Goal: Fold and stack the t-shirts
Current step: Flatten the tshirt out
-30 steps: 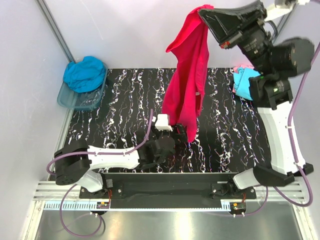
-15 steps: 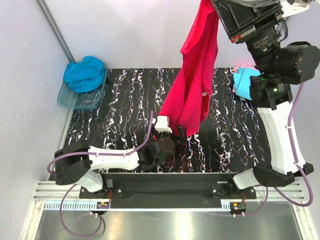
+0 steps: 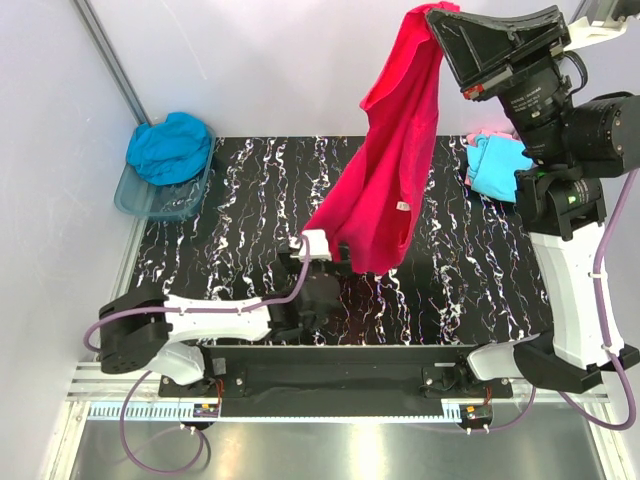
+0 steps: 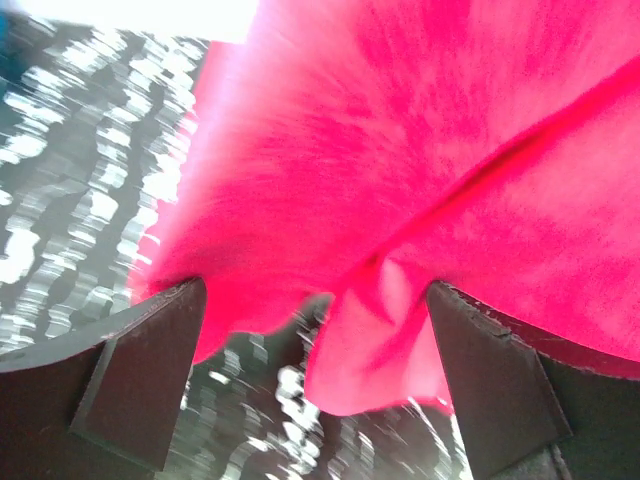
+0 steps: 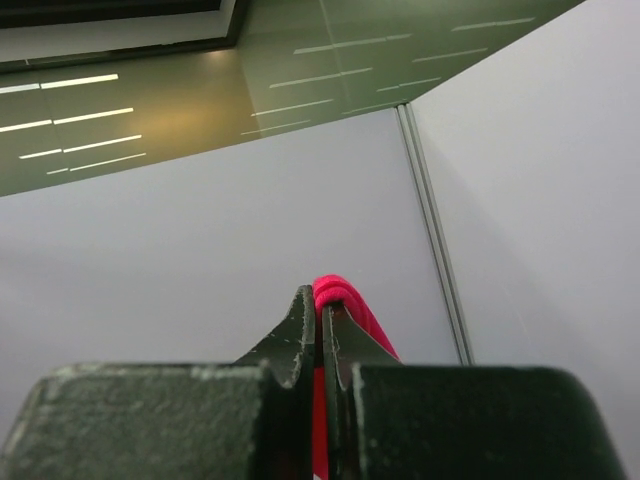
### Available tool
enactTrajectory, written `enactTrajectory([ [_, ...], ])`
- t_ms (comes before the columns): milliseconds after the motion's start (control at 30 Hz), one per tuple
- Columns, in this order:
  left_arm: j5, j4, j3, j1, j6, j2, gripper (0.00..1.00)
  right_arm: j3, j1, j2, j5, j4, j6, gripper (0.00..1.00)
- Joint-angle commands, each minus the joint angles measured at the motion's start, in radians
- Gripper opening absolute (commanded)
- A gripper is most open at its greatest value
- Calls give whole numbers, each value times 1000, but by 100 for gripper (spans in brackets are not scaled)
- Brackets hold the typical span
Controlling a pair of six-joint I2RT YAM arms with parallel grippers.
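Observation:
The bright pink-red t-shirt (image 3: 390, 170) hangs full length above the table from my right gripper (image 3: 432, 12), which is high at the back right. In the right wrist view that gripper (image 5: 322, 300) is shut on a fold of the pink-red cloth (image 5: 345, 300). My left gripper (image 3: 325, 255) is low at the shirt's bottom left corner. In the left wrist view it (image 4: 315, 300) is open, its fingers (image 4: 150, 370) wide apart with the shirt's hem (image 4: 380, 350) hanging between them. The teal-blue shirt (image 3: 170, 148) lies bunched in the tub. The light cyan shirt (image 3: 495, 165) and the pale pink shirt (image 3: 482, 134) lie at the back right.
A clear bluish plastic tub (image 3: 135, 203) stands at the table's back left corner. The black marbled table top (image 3: 240, 220) spreads under the hanging shirt. Grey walls and a metal post (image 3: 110, 60) close off the back and left.
My right gripper has carried the shirt's top rightwards and a little up. My left gripper has shifted left under the hem, and the shirt's lower left corner now spreads out towards it.

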Motion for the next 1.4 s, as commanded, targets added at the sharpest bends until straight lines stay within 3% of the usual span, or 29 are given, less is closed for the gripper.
enactTrajectory([
  [0, -152, 146, -58, 39, 175, -92, 99, 5, 9, -25, 28, 17, -38, 0],
  [433, -151, 127, -264, 84, 112, -320, 99, -21, 9, -13, 17, 18, -27, 0],
  [567, -19, 30, -265, 83, -56, -357, 99, -18, 7, -7, 13, 11, -27, 0],
  [733, 198, 67, -233, 73, -143, -337, 99, -15, 7, -1, -1, -3, -36, 0],
  [900, 311, 62, -111, 27, -100, -254, 99, -18, 7, 10, -6, -57, -62, 0],
  [1033, 325, 59, 4, -3, -10, -229, 99, -142, 7, -19, 28, -61, -110, 0],
  [1367, 239, -12, 261, -2, 236, -219, 99, -359, 7, -62, 102, -3, -157, 0],
])
